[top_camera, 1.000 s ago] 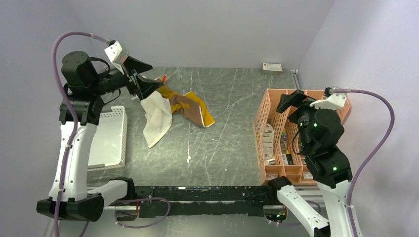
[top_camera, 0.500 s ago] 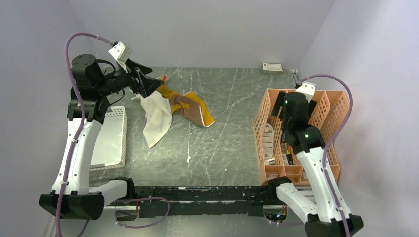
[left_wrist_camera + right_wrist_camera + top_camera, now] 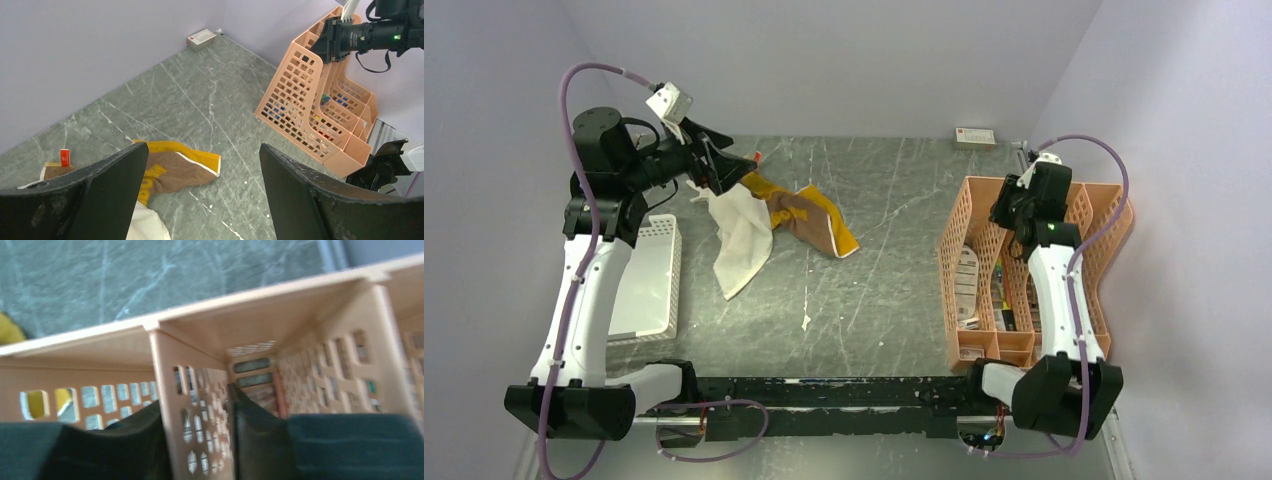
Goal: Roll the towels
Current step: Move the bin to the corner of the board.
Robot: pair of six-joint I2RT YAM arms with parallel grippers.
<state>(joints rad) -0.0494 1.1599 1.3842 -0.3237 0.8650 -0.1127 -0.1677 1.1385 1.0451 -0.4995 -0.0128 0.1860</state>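
Two towels lie unrolled and bunched together at about 10 o'clock on the grey marbled table (image 3: 874, 290). The mustard-and-brown towel (image 3: 809, 215), crumpled with its pale edge showing, spreads toward the centre. The cream-white towel (image 3: 744, 240) overlaps its 9 o'clock end and trails toward 7 o'clock. A small red tag (image 3: 64, 157) stands at the far end of the brown cloth. The left gripper (image 3: 202, 150) hovers above the heap, pointing nearly level, its jaws spread wide with nothing between them; the white cloth shows just beneath one finger. At 3 o'clock, a peach lattice organizer (image 3: 952, 250) holds small items in its compartments. The right gripper (image 3: 196, 400) reaches into the organizer's far end, one finger on each side of a divider wall (image 3: 162, 365) and both close against it; motion blur leaves it unclear whether they are clamped on it. A white mesh tray (image 3: 652, 275) sits at 9 o'clock beside the left arm, and a small white box (image 3: 975, 137) rests against the back wall at 1 o'clock.
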